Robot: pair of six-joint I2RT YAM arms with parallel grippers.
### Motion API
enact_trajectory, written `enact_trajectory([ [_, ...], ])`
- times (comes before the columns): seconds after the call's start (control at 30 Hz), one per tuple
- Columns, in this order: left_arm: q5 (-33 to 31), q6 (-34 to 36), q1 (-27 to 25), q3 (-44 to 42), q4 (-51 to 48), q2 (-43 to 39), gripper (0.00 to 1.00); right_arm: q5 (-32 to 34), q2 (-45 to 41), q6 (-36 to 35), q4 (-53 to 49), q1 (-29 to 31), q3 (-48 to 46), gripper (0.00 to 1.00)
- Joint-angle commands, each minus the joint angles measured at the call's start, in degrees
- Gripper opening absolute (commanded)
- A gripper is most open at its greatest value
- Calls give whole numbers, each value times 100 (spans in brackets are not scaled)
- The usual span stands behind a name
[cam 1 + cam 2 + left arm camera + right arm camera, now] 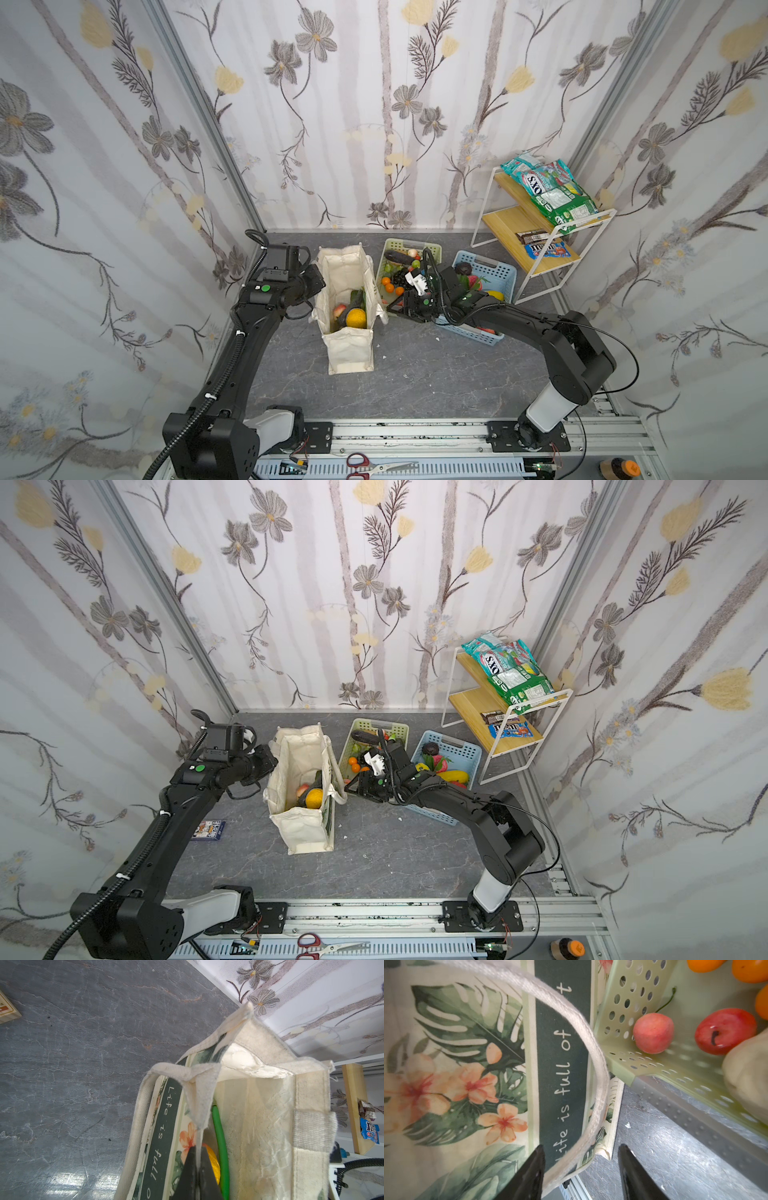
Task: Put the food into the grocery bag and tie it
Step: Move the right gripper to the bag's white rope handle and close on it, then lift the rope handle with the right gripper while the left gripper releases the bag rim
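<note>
A tall cream canvas grocery bag [349,351] is standing open on the grey stone-look surface [415,374], between the two arms. A yellow-orange melon [356,318], a red fruit [338,309] and something dark green, too shadowed to name, are lying inside it. The left gripper [197,1157] is pinching the bag's cream rim, and its black fingers are covering part of the melon in the left wrist view. The right gripper [581,1147] is hovering at the bag's printed side with its jaws apart. A thick cream handle [591,1043] is looping between them without clearly touching either. Just beside the bag, a pale green basket [411,244] is holding oranges [747,972], a red apple [724,1030] and a pink stemmed fruit [653,1032]. The right arm is hiding much of it and of the blue basket [486,266] next to it. A white wire shelf [505,220] carrying snack packets [557,199] is standing in the back corner.
</note>
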Motion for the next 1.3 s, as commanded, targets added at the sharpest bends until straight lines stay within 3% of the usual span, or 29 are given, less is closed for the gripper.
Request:
enact_trajectory([
  [0.0,3,61,9,76,5,11,0,-135,128,168,524,41,6,56],
  [0.57,55,33,9,83,93,83,0,-495,847,476,1076,221,222,46],
  [0.93,29,50,9,58,93,66,0,-579,943,717,1282,207,223,19],
  [1.27,-49,95,9,93,21,5,0,-230,417,635,921,111,90,9],
])
